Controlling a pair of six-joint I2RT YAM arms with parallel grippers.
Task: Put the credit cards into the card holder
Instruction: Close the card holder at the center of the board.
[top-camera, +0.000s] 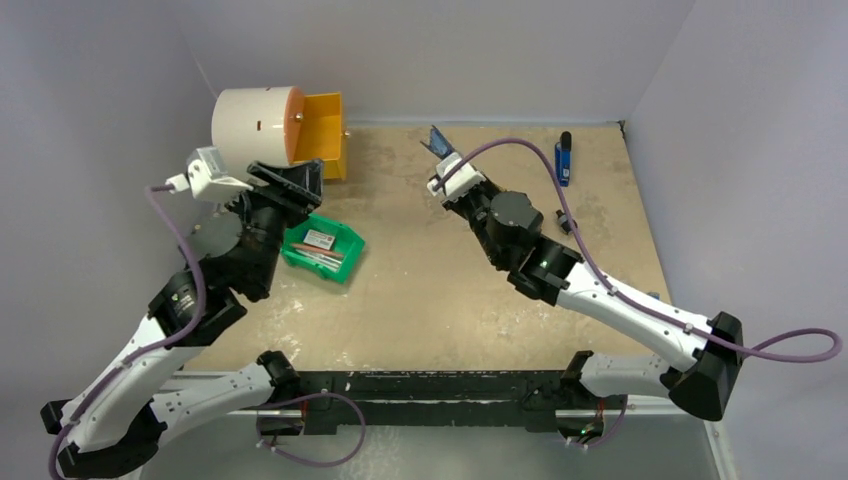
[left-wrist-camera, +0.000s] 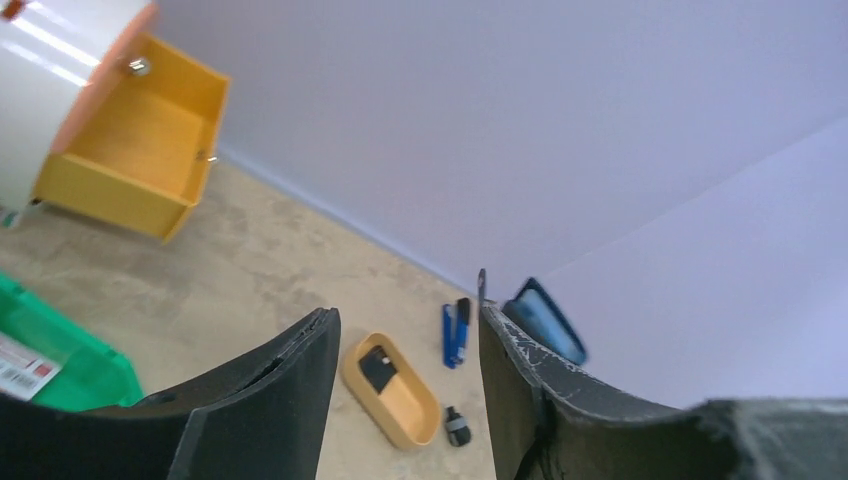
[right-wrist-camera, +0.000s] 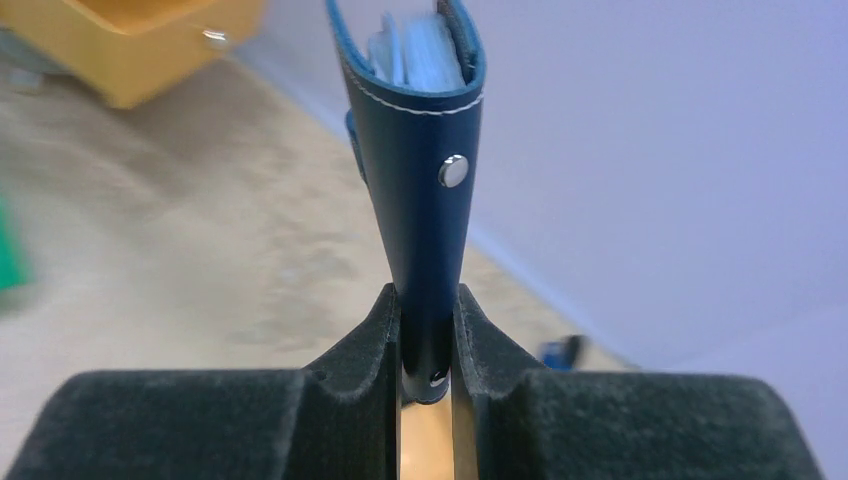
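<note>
Your worktop (top-camera: 420, 290) is a sand-coloured board. The biggest thing on it is the white drum (top-camera: 250, 122) with the yellow drawer (top-camera: 322, 135) pulled open, at the far left corner. Next down, the green bin (top-camera: 347, 262) sits toward the left edge with what I take to be the credit cards (top-camera: 318, 240) in it, handy for your left arm. One has a red-and-white label, too small to read.

Your left gripper (left-wrist-camera: 405, 318) hangs there with its fingers spread wide and nothing between them. The card holder (right-wrist-camera: 420, 200) is up off the board near the middle of the far edge. Your right gripper (right-wrist-camera: 425, 300) is pinched tight on its bottom edge and holds it upright, mouth up, I'd guess so a card can drop in. No branding shows, just the stud (right-wrist-camera: 453, 171).
</note>
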